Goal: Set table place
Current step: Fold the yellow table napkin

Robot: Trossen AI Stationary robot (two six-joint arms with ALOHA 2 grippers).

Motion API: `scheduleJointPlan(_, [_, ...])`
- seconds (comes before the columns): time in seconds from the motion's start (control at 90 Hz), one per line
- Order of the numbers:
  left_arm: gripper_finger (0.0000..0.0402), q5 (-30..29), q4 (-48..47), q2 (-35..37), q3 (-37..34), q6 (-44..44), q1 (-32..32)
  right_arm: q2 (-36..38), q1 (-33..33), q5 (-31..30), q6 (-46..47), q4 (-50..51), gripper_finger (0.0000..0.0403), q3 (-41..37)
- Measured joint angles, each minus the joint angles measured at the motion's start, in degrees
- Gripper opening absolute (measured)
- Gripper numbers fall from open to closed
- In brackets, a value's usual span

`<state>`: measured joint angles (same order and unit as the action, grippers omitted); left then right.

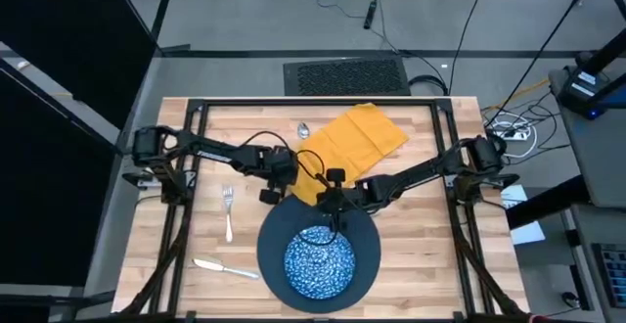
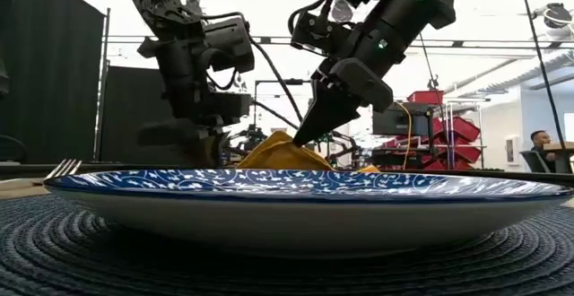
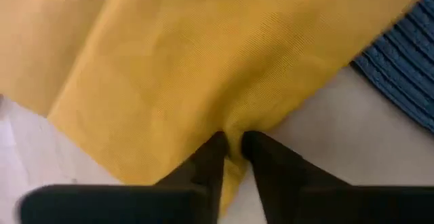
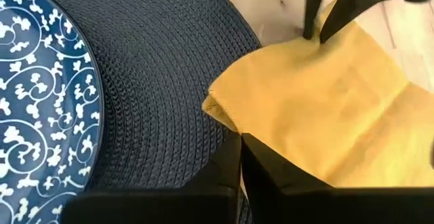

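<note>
Bench (image 1: 421, 264): light planks, black frame, both arms reaching in from the two sides toward the middle.

Mat (image 1: 364, 233): dark round woven piece at the near middle of the bench.

Napkin (image 1: 352, 147): mustard yellow, lying at the far middle, running diagonally from far right down toward the mat's far edge. Its near edge is lifted off the bench and one corner hangs over the mat's rim (image 4: 224, 105).

Plate (image 1: 318, 262): blue with white pattern, sits on the mat, near of centre.

Left end effector (image 1: 282, 188): just left of the napkin's near corner, clenched on the napkin's edge; fingers (image 3: 210, 159) pinch a fold of cloth between them.

Right end effector (image 1: 331, 202): at the mat's far edge, clenched on the napkin's near corner; fingers pressed together on the cloth (image 4: 224, 166).

Knife (image 1: 225, 267): near left, lying diagonally on bare planks.

Fork (image 1: 228, 211): left of the mat, tines pointing far.

Spoon (image 1: 304, 128): far middle, just beside the napkin's left edge, partly hidden.
</note>
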<state>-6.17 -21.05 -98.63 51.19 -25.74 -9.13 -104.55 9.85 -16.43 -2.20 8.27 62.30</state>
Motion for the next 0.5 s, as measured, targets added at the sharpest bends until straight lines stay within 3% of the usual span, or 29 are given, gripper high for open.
scheduleJointPlan(0.144, [0.0003, -1.37, 1.88, -0.09, 0.27, 1.47, -0.02, 0.00, 0.00, 0.00, 0.02, 0.03, 0.0000, 0.00])
scheduleJointPlan(0.333, [0.0000, -7.74, 2.07, 1.93, 0.29, 1.47, 0.81, 1.34, 0.00, -0.18, 0.02, 0.80, 0.0000, 0.00])
scheduleJointPlan(0.5, [0.0000, -9.27, 2.10, 5.42, 0.29, 1.51, 1.73, 6.57, 0.02, -4.46, 0.02, 4.54, 0.0000, 0.00])
